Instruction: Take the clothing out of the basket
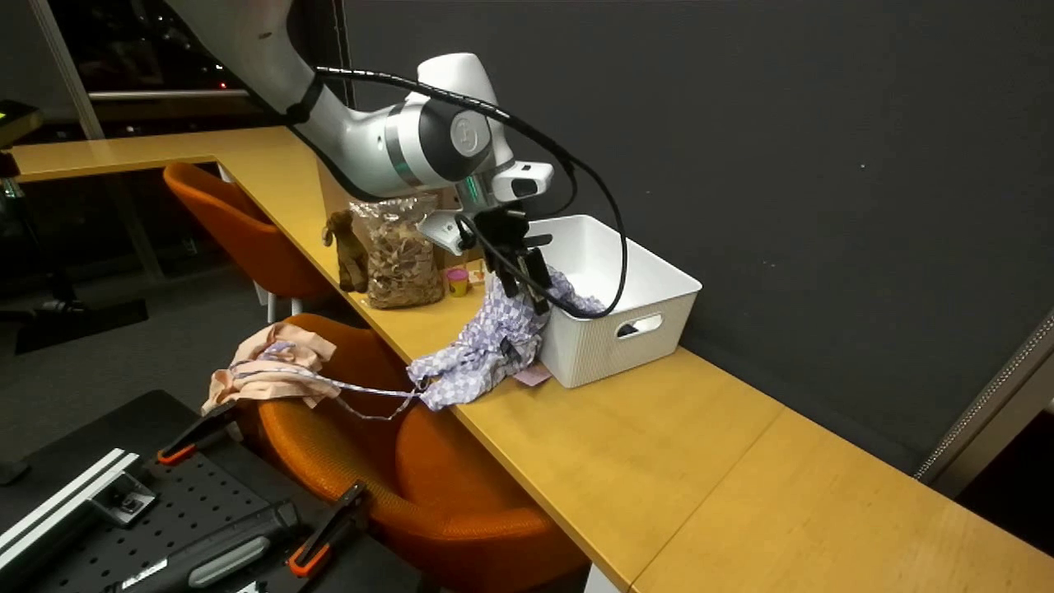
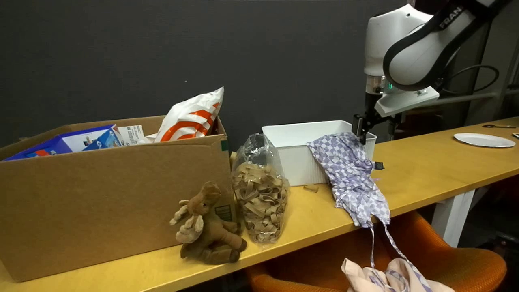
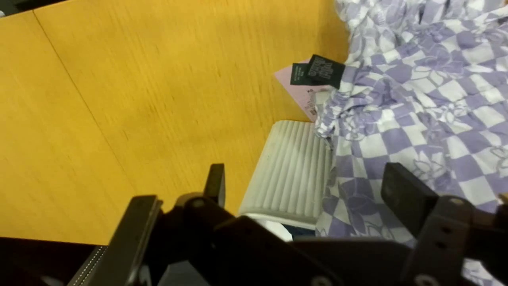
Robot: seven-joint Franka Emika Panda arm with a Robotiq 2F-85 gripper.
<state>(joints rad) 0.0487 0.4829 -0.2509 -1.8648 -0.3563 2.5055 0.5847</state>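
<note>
Wrist view: the gripper [image 3: 307,184] is spread wide, released, over checkered clothing [image 3: 420,115]. The clothing is draped across the rim of the basket [image 1: 605,354] on the worktop [image 1: 675,428]; a clear bag [image 2: 259,198] is stood nearby.

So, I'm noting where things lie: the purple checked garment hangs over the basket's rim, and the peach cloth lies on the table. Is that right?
Not quite: the peach cloth rests on an orange chair, not the table, as an exterior view shows. The checked garment does hang over the rim of the basket.
</note>
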